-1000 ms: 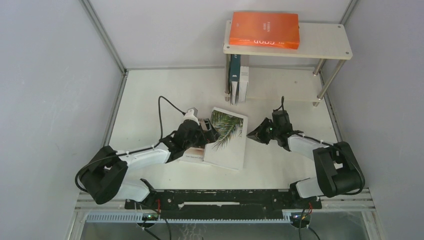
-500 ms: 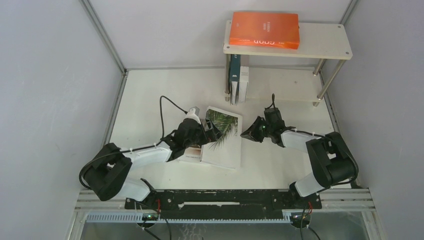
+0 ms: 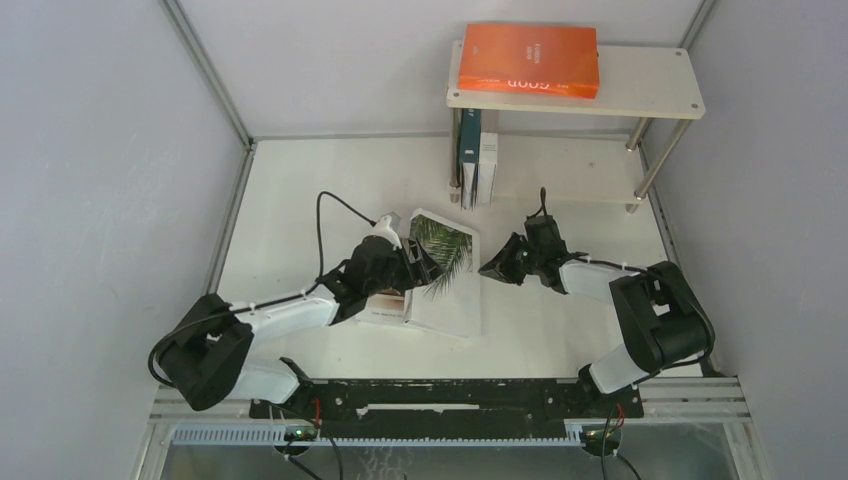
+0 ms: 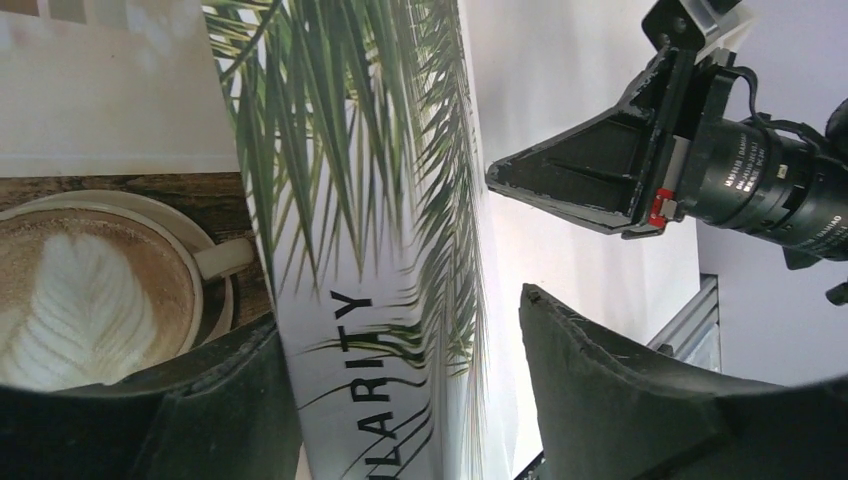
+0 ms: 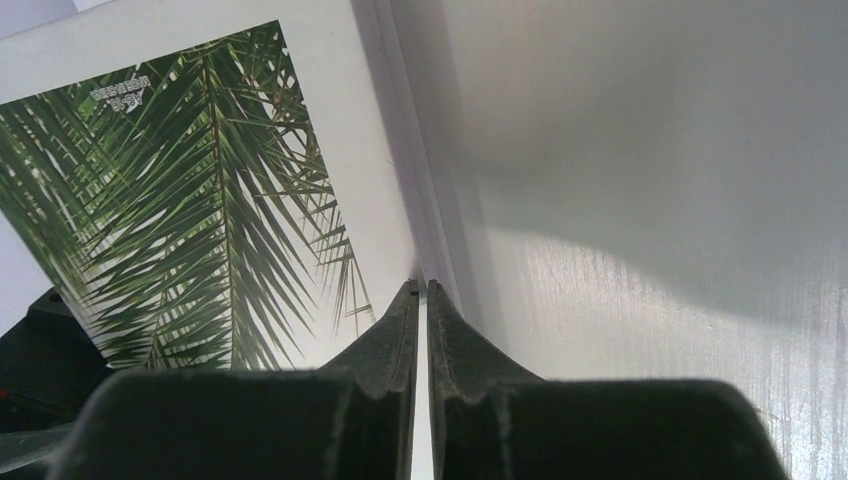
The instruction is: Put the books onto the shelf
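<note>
- Nearby, the black left gripper (image 4: 400, 315) stands spread astride the white palm-leaf book (image 3: 447, 305), which overlaps the white coffee-cup photo book (image 4: 100, 280).
- The right gripper (image 5: 420, 290), fingers pressed together, meets that book's right edge, perhaps wedged under it.
- Farther off, the two-level beige-board shelf (image 3: 640, 90) carries the bright orange book (image 3: 527, 58) on top.

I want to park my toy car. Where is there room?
Free: on the shelf, right of the orange book, and the table at far left. Crowded: the middle, where the left end effector and right end effector meet at the palm book.
</note>
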Tool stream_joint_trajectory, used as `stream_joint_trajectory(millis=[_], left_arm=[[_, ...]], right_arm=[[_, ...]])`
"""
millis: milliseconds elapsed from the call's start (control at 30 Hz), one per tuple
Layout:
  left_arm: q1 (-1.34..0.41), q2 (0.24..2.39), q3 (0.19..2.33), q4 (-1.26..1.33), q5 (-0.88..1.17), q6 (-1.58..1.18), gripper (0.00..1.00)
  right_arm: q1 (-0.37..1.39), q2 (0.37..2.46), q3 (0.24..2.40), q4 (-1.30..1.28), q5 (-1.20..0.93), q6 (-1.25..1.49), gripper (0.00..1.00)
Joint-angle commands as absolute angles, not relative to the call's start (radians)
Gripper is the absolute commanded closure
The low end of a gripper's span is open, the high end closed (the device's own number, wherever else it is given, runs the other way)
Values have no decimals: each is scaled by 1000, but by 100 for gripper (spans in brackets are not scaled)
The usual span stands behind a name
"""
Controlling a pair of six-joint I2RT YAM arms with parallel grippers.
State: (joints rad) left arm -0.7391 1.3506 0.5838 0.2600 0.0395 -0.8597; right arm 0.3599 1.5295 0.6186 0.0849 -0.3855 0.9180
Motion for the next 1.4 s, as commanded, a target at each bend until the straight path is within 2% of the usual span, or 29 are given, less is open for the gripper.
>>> stream_joint_trajectory(millis=[0, 100, 167, 500, 833, 1133, 1367], left_arm=[[-740, 1291, 624, 218, 51, -825, 29], [-741, 1285, 646, 155, 23, -819, 43], [-740, 1287, 658, 137, 20, -815, 48], [-740, 1287, 733, 37, -44, -795, 55], [-740, 1307, 822, -59, -75, -795, 61], [-752, 1334, 888, -106, -72, -795, 64], [-781, 1368, 961, -173, -90, -801, 65]], right_arm=[[374, 1530, 649, 111, -375, 928, 87], [371, 1525, 649, 108, -373, 928, 87], [370, 1522, 649, 106, -372, 928, 87], [334, 1487, 649, 69, -364, 906, 86], [310, 1419, 649, -12, -304, 845, 69], [345, 1264, 648, -174, -147, 746, 57], [475, 1073, 649, -307, 92, 661, 54]])
